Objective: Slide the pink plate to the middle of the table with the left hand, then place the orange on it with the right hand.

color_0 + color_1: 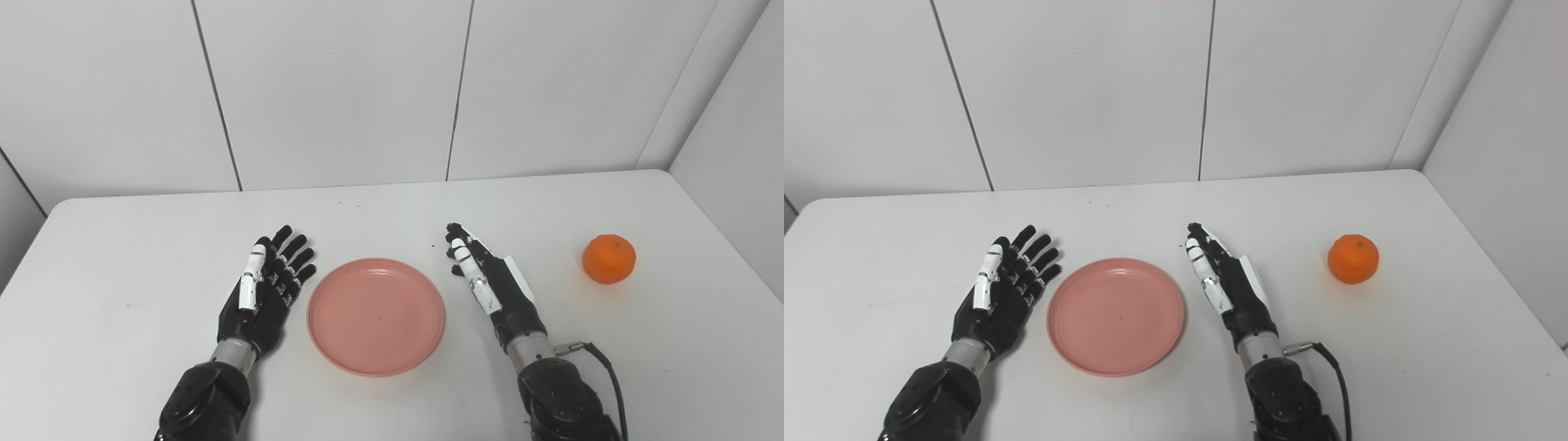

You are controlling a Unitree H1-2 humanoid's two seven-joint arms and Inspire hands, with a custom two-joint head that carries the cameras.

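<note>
A pink plate [375,315] lies flat near the middle of the white table [392,208], between my two hands. My left hand [264,288] rests open just left of the plate, palm turned toward it, fingers spread and holding nothing. My right hand [487,282] stands edge-on just right of the plate, fingers straight and apart, empty. An orange [608,258] sits on the table well to the right of my right hand, untouched.
White wall panels [343,92] rise behind the table's far edge. A side wall [735,153] closes in at the right. A black cable [603,367] loops out from my right wrist over the table.
</note>
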